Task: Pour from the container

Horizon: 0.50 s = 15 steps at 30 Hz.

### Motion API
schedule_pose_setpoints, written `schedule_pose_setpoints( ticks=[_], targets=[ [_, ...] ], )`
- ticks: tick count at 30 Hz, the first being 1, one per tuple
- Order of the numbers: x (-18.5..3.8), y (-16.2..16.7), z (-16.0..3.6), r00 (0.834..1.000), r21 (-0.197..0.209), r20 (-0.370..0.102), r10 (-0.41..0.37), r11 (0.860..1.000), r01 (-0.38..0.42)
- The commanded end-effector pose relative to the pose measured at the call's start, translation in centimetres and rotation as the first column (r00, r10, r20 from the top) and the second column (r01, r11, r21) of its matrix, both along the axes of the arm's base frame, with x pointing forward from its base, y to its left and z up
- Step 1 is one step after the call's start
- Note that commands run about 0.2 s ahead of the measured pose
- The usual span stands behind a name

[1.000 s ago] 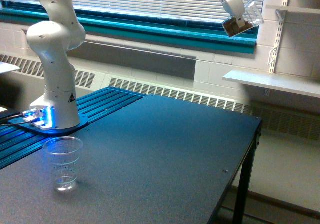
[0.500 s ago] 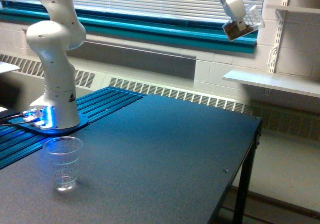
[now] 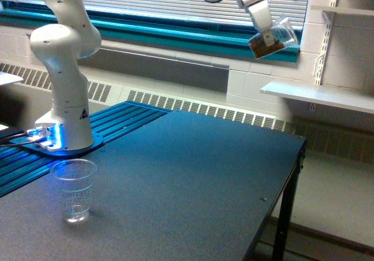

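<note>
High at the exterior view's upper right, my gripper (image 3: 267,34) is shut on the container (image 3: 274,39), a small clear plastic vessel with brown nut-like pieces gathered in its lower end. It is tilted, mouth pointing up and to the exterior view's right. It hangs well above the far right part of the dark table (image 3: 193,179). A taller ridged clear cup (image 3: 74,191) stands upright near the table's front left, far from the gripper. I cannot tell whether that cup holds anything.
The arm's white base (image 3: 64,103) stands on a blue-lit plate at the exterior view's left. Behind run a window sill with blinds and a wall radiator. A white shelf (image 3: 318,94) juts from the wall at the right. The table's right edge drops to the floor.
The gripper has carried the container left and slightly down, from near the top right corner toward the window sill. The tabletop cup has not moved.
</note>
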<state>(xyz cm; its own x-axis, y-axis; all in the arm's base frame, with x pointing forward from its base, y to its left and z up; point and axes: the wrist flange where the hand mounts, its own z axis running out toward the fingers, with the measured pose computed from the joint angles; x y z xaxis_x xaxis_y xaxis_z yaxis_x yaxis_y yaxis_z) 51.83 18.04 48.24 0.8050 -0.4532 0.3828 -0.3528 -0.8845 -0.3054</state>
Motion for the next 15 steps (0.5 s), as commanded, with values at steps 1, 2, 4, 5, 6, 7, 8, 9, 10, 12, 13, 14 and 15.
schedule_pose_setpoints(
  ticks=[1, 2, 4, 5, 6, 7, 8, 9, 10, 12, 13, 14, 15],
  targets=[
    [-0.3, -4.9, -0.3, 0.988, 0.012, 0.009, -0.155, 0.988, 0.155],
    [-0.4, -5.4, -0.6, 0.986, 0.006, 0.005, -0.165, 0.986, 0.165],
    [-1.0, -6.3, -0.7, 0.981, 0.009, 0.002, -0.191, 0.981, 0.191],
    [-1.3, -7.1, -0.8, 0.977, 0.008, 0.000, -0.211, 0.977, 0.211],
    [-1.4, -7.6, -1.0, 0.974, 0.006, -0.002, -0.225, 0.974, 0.225],
    [-1.6, -8.1, -1.1, 0.971, 0.004, -0.004, -0.239, 0.971, 0.239],
    [-1.9, -8.7, -1.4, 0.968, 0.001, -0.009, -0.252, 0.968, 0.253],
    [-2.2, -9.3, -1.7, 0.963, -0.002, -0.011, -0.269, 0.963, 0.269],
    [-2.4, -9.6, -1.6, 0.960, 0.003, -0.009, -0.278, 0.960, 0.278],
    [-3.1, -10.3, -1.7, 0.954, 0.004, -0.013, -0.299, 0.954, 0.299],
    [-3.5, -10.8, -1.9, 0.950, 0.002, -0.016, -0.313, 0.950, 0.313],
    [-3.8, -11.1, -1.9, 0.947, 0.003, -0.017, -0.322, 0.947, 0.322],
    [-4.2, -11.5, -1.9, 0.943, 0.005, -0.018, -0.332, 0.943, 0.332]
  ],
)
